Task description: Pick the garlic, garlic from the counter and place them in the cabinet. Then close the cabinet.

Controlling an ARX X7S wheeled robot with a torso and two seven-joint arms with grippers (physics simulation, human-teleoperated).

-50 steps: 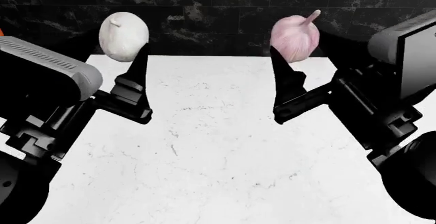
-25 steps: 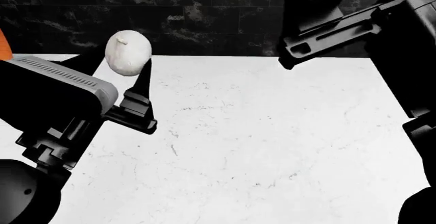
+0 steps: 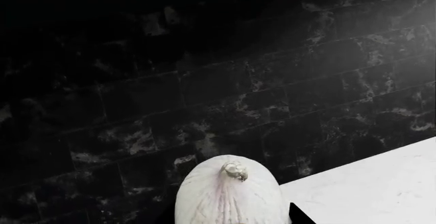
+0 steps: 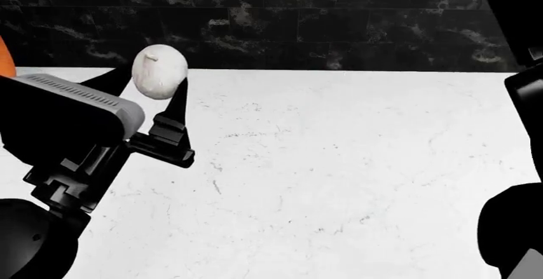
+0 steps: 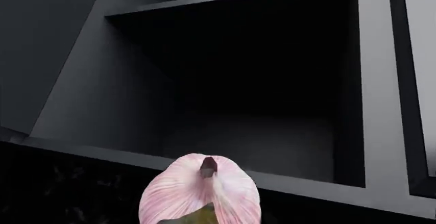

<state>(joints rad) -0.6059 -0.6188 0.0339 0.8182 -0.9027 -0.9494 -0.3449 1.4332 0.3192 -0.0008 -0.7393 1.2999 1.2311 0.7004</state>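
Since a second ago the right arm has climbed out of the head view's upper right, taking the pink garlic with it; only dark bulk of that arm remains along the right edge. Meanwhile the left gripper (image 4: pixel 151 95) has barely shifted.

Nearest in the head view, at lower left, sits the left arm's grey housing (image 4: pixel 72 104). Just beyond it the black fingers (image 4: pixel 174 123) rise on either side of the white garlic (image 4: pixel 160 70), clamped narrowly around it and holding it clear above the counter (image 4: pixel 339 177). That hold looks like waiting: the bulb is kept off the slab while the other arm works. In the left wrist view the same white garlic (image 3: pixel 229 193) fills the lower middle, stem nub pointing out ahead, with a corner of counter at lower right and the black wall tiles (image 3: pixel 272 91) behind.

An orange sliver (image 4: pixel 6 56) at the far left edge of the head view is probably a plant pot, but too little shows to be sure.

Farther off, the right wrist view shows the pink garlic (image 5: pixel 201 191) at lower middle, stem forward. The fingers themselves are hardly visible, yet the bulb hangs right in front of the camera with nothing under it, so the right gripper is judged to be gripping it. Ahead and above gapes the open cabinet (image 5: pixel 368 106), its dark shelf compartment facing the bulb. The arm seems raised so the garlic can be pushed in over the front ledge; it is not yet inside.
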